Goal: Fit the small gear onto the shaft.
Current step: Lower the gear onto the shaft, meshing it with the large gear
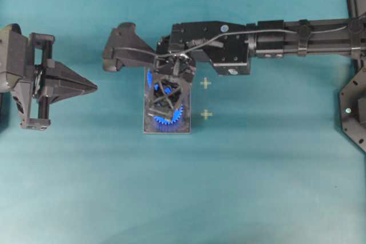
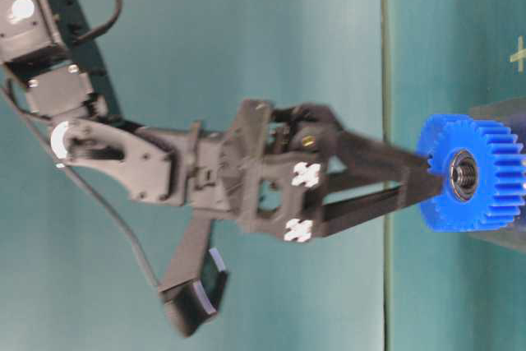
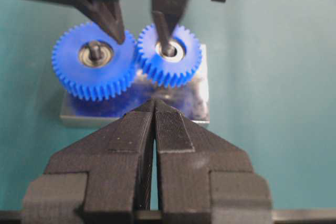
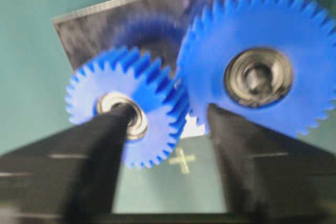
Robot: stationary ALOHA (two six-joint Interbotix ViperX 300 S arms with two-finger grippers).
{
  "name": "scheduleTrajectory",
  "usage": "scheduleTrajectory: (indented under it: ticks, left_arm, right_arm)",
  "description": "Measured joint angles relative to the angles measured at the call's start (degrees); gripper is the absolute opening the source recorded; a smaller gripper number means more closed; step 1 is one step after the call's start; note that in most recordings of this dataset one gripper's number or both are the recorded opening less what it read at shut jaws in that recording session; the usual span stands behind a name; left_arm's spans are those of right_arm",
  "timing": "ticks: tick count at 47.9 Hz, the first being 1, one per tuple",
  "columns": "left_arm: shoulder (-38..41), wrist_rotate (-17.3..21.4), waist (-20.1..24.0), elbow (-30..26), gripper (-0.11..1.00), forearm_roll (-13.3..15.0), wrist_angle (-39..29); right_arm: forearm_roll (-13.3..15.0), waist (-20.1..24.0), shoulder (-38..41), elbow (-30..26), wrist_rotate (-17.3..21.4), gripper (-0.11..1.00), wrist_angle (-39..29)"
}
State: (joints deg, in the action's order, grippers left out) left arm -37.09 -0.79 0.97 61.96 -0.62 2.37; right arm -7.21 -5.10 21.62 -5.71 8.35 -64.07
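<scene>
The whole scene is backed by a flat teal surface [image 1: 269, 175], evenly lit. Two pale cross marks [image 1: 206, 83] are seen on it, one directly below the other.

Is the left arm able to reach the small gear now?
Probably not easily. The right tool hangs over both gears, one finger on the small gear, blocking access from above. The left tool sits closed, short of the plate.
</scene>
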Motion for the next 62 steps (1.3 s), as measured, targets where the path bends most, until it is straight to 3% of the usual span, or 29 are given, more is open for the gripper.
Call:
scheduleTrajectory:
  ticks: [7,13,34,46,62]
  left_arm:
    - [0.1,0.0,0.1,0.0,0.00,0.0,0.0]
    - [0.2,0.0,0.1,0.2,0.00,-0.1,0.0]
    - [0.2,0.0,0.1,0.5,0.00,0.0,0.0]
    - [0.2,0.0,0.1,0.5,0.00,0.0,0.0]
    - [0.2,0.0,0.1,0.5,0.00,0.0,0.0]
  right_arm:
    - [0.0,0.0,0.0,-0.8,0.0,0.12,-0.3]
    - [0.1,0.2,0.0,-0.8,0.0,0.00,-1.8]
    - [-0.5,0.5,-0.8,2.7,1.1,-0.01,-3.0]
    - [-1.1,5.0,-2.9,5.2,4.8,-0.01,-3.0]
    - [4.0,1.4,-1.6,-1.1,5.1,-0.01,-1.3]
